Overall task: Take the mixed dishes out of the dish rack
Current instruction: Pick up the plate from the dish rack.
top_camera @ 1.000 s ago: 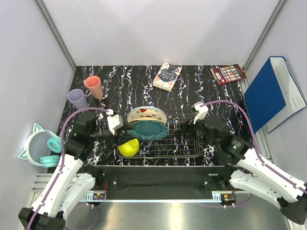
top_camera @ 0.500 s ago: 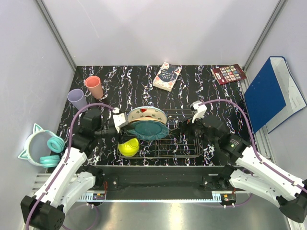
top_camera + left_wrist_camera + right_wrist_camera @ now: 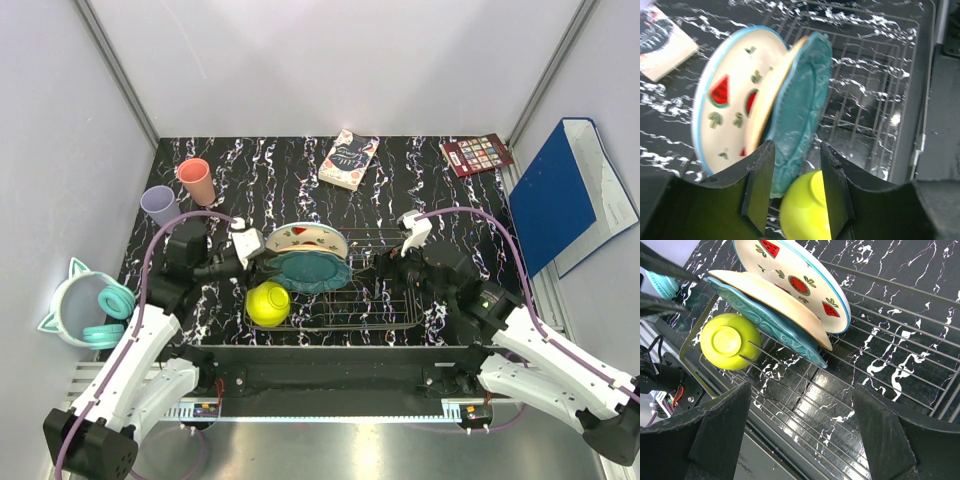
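The dish rack (image 3: 400, 320) sits mid-table. In its left end three plates stand leaning together: the white red-spotted plate (image 3: 305, 238), the peach plate (image 3: 775, 295) and the teal scalloped plate (image 3: 310, 271). The yellow-green bowl (image 3: 268, 303) lies bottom-up in the front left corner. My left gripper (image 3: 256, 262) is open, at the plates' left edge just above the bowl (image 3: 807, 210), with the teal plate's rim (image 3: 800, 110) ahead of its fingers. My right gripper (image 3: 385, 265) is open and empty over the rack's right half (image 3: 890, 355). A salmon-pink cup (image 3: 196, 181) and the lilac cup (image 3: 160, 206) stand on the table at back left.
A pair of mint cat-eared headphones sits at the far left edge. A book (image 3: 349, 160) and a red card (image 3: 477, 154) lie at the back. A blue folder (image 3: 560, 195) lies right. A black frame rail (image 3: 330, 355) runs in front of the rack.
My left gripper has drawn back and up from the bowl toward the plates' left edge. The bowl now shows fully, bottom-up. My right gripper shifted slightly left over the rack.
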Robot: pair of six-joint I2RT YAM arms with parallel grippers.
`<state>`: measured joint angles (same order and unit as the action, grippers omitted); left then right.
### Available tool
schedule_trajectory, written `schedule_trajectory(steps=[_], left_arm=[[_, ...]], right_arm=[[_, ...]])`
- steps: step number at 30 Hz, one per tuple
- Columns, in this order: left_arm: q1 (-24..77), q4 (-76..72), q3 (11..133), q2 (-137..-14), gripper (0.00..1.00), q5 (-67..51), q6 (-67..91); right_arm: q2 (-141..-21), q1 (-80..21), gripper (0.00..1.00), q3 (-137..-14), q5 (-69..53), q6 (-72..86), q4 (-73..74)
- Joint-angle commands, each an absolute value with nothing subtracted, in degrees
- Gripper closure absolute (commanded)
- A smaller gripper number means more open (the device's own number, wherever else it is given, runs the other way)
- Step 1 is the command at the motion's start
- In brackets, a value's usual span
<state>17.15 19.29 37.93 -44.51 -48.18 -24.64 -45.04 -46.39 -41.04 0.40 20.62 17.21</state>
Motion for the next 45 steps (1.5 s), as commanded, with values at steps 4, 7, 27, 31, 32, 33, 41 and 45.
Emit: schedule_trajectory(steps=[4,7,27,31,32,33,41,45], left_arm=[[16.61,10.4,41.4,-44.3,0.55,-45.27,-22.17],[16.61,4.17,39.91,-42.28,0.52,-42.11,-17.52],[16.61,1.49,35.69,-34.72,0.46,-33.22,-12.66],[16.61,2.02,34.81,-33.58,0.46,-33.22,-12.48],[16.61,2.2,34.72,-33.31,0.46,-33.31,-12.48],[16.61,2.37,34.63,-33.31,0.46,-33.31,-12.57],[16.7,2.11,33.84,-32.78,0.45,-33.31,-12.48],[16.7,1.14,33.4,-33.22,0.45,-33.75,-11.95]], right_arm=[[-48.77,-46.76,0.1,-44.29,0.44,17.23,11.97],[-54.48,-46.76,0.11,-47.0,0.53,14.6,10.38],[-68.99,-46.93,0.36,-49.84,-6.68,8.88,0.53],[-69.87,-47.2,0.42,-48.34,-8.0,9.49,-2.55],[-70.66,-47.37,0.45,-48.43,-8.26,9.75,-2.64],[-71.01,-47.37,0.47,-48.43,-8.52,9.76,-2.81],[-71.54,-48.16,0.53,-47.99,-8.96,9.84,-2.2],[-72.77,-48.25,0.58,-47.72,-10.01,10.02,-2.55]])
